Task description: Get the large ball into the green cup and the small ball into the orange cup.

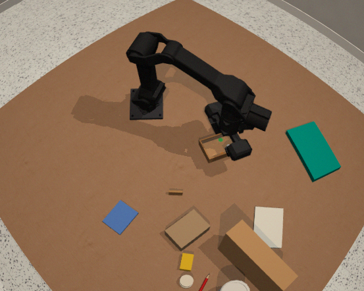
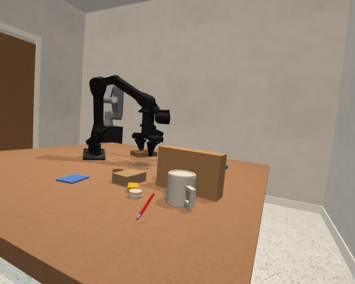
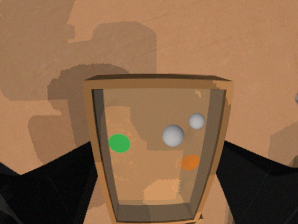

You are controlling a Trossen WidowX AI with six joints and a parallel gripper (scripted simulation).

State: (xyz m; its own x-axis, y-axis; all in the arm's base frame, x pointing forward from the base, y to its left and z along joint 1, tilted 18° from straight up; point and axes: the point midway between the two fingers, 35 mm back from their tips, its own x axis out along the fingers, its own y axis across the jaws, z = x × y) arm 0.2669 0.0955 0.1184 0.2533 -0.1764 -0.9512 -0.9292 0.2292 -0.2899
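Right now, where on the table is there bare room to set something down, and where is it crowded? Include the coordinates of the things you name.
One open patch lies between the black arm base plate (image 1: 133,116) (image 2: 85,157) and the flat blue square (image 1: 120,217) (image 2: 72,178). Crowded: the stretch around the red pencil (image 1: 204,283) (image 2: 146,206), the small yellow block (image 1: 187,261) (image 2: 133,187) and the white mug (image 1: 235,287) (image 2: 181,189).

Matt, wood-brown puzzle frame (image 1: 204,153) (image 2: 139,154) (image 3: 159,84).
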